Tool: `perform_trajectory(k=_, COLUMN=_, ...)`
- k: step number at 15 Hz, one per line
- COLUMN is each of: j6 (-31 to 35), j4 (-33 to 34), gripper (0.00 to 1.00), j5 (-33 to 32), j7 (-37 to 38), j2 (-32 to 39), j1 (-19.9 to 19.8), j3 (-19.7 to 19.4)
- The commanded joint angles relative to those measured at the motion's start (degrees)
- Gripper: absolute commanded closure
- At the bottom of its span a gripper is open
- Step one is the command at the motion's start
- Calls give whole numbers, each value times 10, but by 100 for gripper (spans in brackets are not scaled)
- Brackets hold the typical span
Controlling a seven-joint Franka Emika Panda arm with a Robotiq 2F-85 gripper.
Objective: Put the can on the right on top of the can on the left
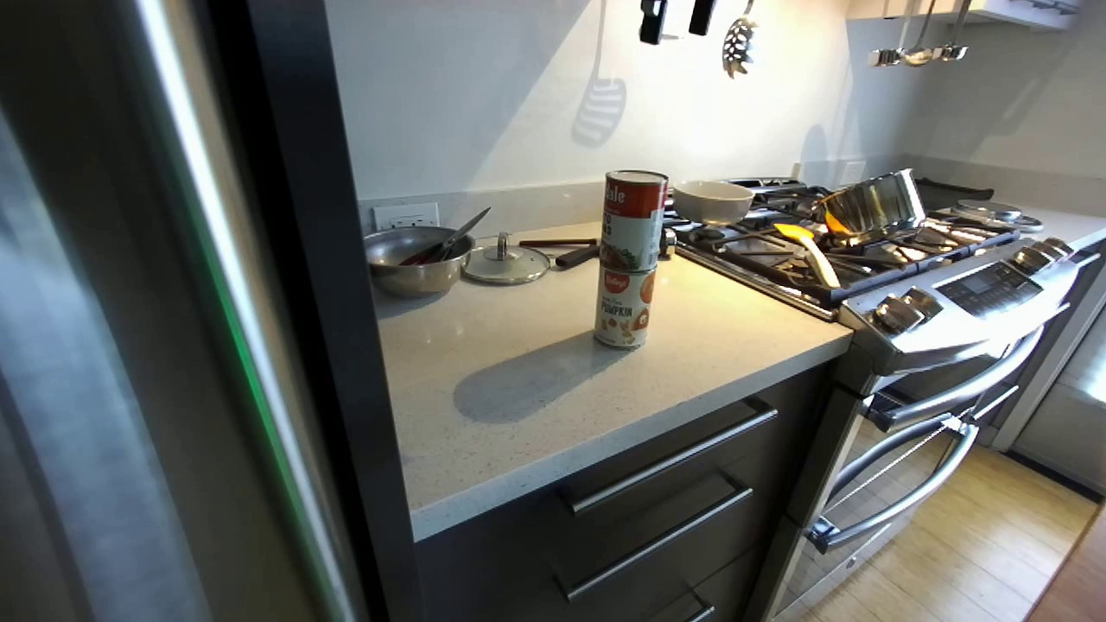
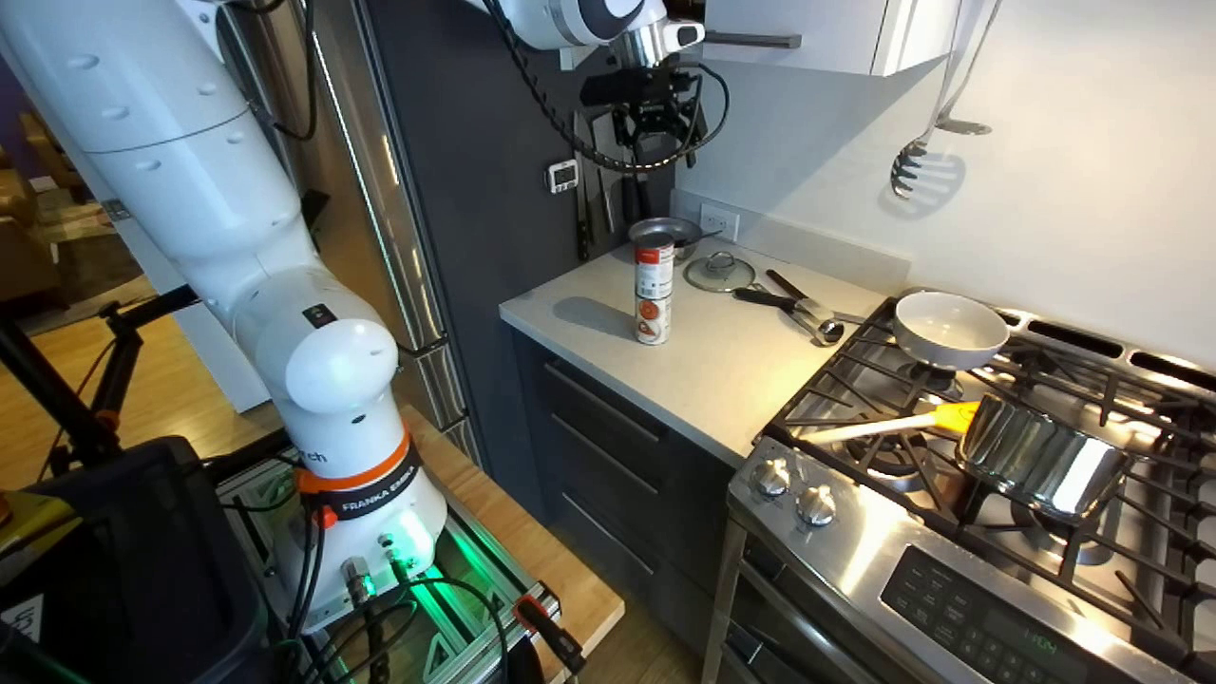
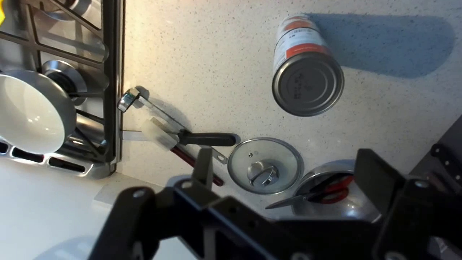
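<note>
Countertop [image 2: 703, 380] bears 2 stacked cans [image 1: 631, 259] — below, clear of the tool [image 3: 285, 162].

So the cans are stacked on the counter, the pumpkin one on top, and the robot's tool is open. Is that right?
Not quite: an exterior view shows the pumpkin can underneath, with the red-banded can on top. They are stacked on the counter, and the tool is open.
</note>
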Motion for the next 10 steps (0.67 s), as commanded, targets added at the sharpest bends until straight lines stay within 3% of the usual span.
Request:
perform_trajectory(k=1, j6=10, j4=-44, gripper=0, j5=-7, j7=17, j2=-54, j1=-5, j3=-9)
perform_trajectory(k=3, j6=11, j4=-58, gripper=0, j5=13, j7=-5, j2=-69, j1=-3, j3=-17)
perform_trajectory(k=4, j6=-1, j4=-21, gripper=0, j5=2, j7=4, j2=-40, j1=-2, j3=-11)
perform_trajectory(k=10, j6=0, j4=-40, gripper=0, j5=3, j7=4, j2=-56, j1=-2, j3=-15)
